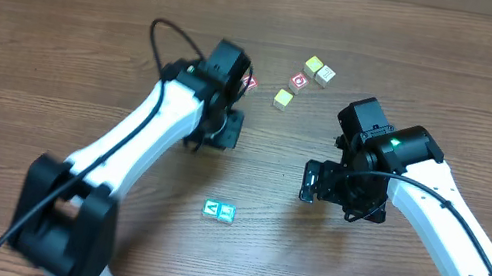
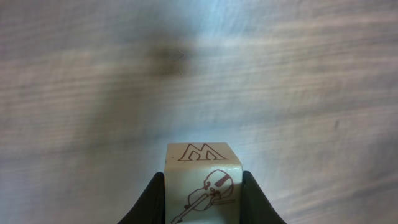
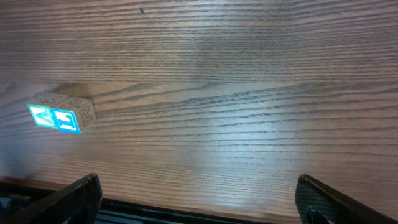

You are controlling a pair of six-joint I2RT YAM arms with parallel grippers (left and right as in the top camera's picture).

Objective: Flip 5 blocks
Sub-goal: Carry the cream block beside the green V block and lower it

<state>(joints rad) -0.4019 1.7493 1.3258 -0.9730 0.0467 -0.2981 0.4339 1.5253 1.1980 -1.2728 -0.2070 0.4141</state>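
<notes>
Left fingers (image 2: pixel 152 200) pinch a pale wooden cube (image 2: pixel 202 177) (letter M, violin drawing) from both sides.
Right fingers (image 3: pixel 73 198) gape empty over the wooden surface (image 3: pixel 249 93), teal-faced blocks (image 3: pixel 59 117) lying well apart from them.

An M stands atop the block (image 2: pixel 203 186); an A can be read on one of the teal blocks.
</notes>
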